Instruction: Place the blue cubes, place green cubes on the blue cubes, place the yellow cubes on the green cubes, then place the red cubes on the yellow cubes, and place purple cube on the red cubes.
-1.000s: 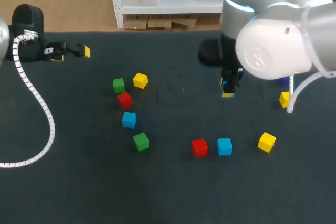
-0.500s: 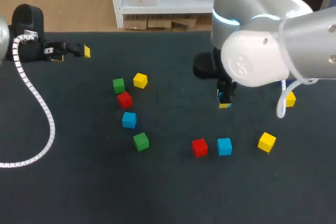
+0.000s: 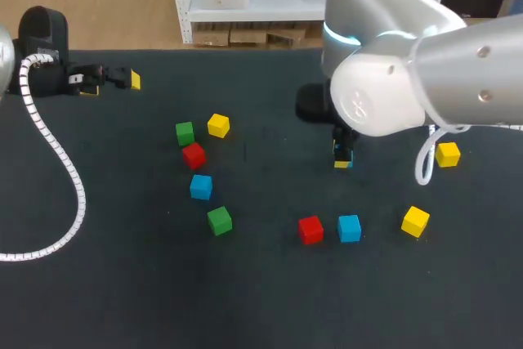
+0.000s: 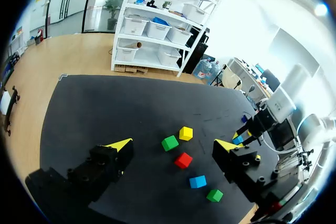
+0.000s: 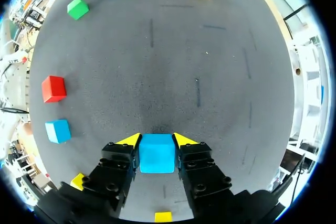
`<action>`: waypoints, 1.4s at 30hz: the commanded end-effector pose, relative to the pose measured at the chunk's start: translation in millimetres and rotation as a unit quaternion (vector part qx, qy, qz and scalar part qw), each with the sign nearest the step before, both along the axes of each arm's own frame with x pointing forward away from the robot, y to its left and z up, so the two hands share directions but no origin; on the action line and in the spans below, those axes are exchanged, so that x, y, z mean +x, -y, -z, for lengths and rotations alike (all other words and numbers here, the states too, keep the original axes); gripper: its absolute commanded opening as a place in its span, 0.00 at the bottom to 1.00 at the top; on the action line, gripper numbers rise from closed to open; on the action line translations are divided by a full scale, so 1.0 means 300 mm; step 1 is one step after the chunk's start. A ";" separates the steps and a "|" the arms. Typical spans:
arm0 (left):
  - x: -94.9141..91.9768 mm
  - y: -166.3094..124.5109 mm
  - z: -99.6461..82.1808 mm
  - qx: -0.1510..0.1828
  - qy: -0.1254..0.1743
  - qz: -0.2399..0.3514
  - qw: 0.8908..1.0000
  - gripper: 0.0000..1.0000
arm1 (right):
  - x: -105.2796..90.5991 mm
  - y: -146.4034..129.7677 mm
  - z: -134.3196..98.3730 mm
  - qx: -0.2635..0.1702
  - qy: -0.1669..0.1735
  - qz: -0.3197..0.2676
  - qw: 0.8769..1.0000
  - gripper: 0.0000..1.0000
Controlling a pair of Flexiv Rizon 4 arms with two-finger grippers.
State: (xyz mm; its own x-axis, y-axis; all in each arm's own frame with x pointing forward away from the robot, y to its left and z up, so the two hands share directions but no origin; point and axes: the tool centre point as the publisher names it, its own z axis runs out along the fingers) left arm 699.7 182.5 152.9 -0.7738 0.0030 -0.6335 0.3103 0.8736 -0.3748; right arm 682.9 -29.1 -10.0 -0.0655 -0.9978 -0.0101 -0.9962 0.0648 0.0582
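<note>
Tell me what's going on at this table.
The right arm holds a blue cube shut between its jaws, low over the middle of the table. The left arm sits at the far left edge, jaws open with nothing between them. The rest of the cubes lie loose and single, such as a red cube and another blue cube side by side near the front. Nothing is stacked yet.

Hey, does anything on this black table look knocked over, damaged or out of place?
Nothing stands out. The small coloured cubes sit flat and unstacked on the black table, and the right gripper holds a blue cube squarely.
</note>
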 end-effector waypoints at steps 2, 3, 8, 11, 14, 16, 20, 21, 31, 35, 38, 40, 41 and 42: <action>0.000 -0.006 0.006 -0.004 0.004 0.003 1.000 1.00 | 0.004 0.000 0.012 0.001 0.002 0.004 1.000 0.00; 0.000 -0.006 0.006 -0.004 0.004 0.003 1.000 1.00 | 0.007 0.000 0.013 0.000 0.005 0.007 1.000 0.00; 0.000 -0.006 0.006 -0.004 0.004 0.003 1.000 1.00 | 0.023 -0.004 0.008 0.011 0.007 0.020 1.000 0.00; 0.000 -0.006 0.006 -0.004 0.004 0.003 1.000 1.00 | 0.026 -0.005 0.007 0.013 0.006 0.022 1.000 0.00; 0.000 -0.006 0.006 -0.004 0.004 0.003 1.000 1.00 | 0.025 -0.009 0.013 0.013 0.005 0.022 1.000 0.00; 0.000 -0.006 0.006 -0.004 0.004 0.003 1.000 1.00 | 0.024 -0.011 0.015 0.014 0.003 0.022 1.000 0.00; 0.000 -0.006 0.006 -0.004 0.004 0.003 1.000 1.00 | 0.022 -0.013 0.016 0.015 -0.001 0.022 1.000 0.00; 0.000 -0.006 0.006 -0.004 0.004 0.003 1.000 1.00 | 0.022 -0.013 0.016 0.015 -0.002 0.022 1.000 0.06; 0.000 -0.006 0.006 -0.004 0.004 0.003 1.000 1.00 | 0.013 -0.015 0.012 0.011 -0.002 0.011 1.000 1.00; 0.000 -0.006 0.006 -0.004 0.004 0.003 1.000 1.00 | 0.015 -0.012 0.004 0.011 0.001 0.013 1.000 1.00; 0.000 -0.006 0.006 -0.004 0.004 0.003 1.000 1.00 | 0.020 -0.003 -0.004 0.012 0.006 0.016 1.000 1.00; 0.000 -0.006 0.006 -0.004 0.004 0.003 1.000 1.00 | 0.022 0.006 -0.016 0.014 0.009 0.020 1.000 1.00; 0.000 -0.006 0.006 -0.004 0.004 0.003 1.000 1.00 | 0.023 0.011 -0.023 0.014 0.013 0.023 1.000 1.00; 0.000 -0.006 0.006 -0.004 0.004 0.003 1.000 1.00 | 0.025 0.016 -0.033 0.014 0.020 0.027 0.999 1.00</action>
State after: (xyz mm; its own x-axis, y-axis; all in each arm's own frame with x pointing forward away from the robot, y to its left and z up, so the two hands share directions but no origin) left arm 699.7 182.5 152.9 -0.7737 0.0030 -0.6335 0.3102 0.8736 -0.3748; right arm 694.5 -28.3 -5.9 -0.1118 -0.9931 -0.0341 -0.9931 0.1105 0.0389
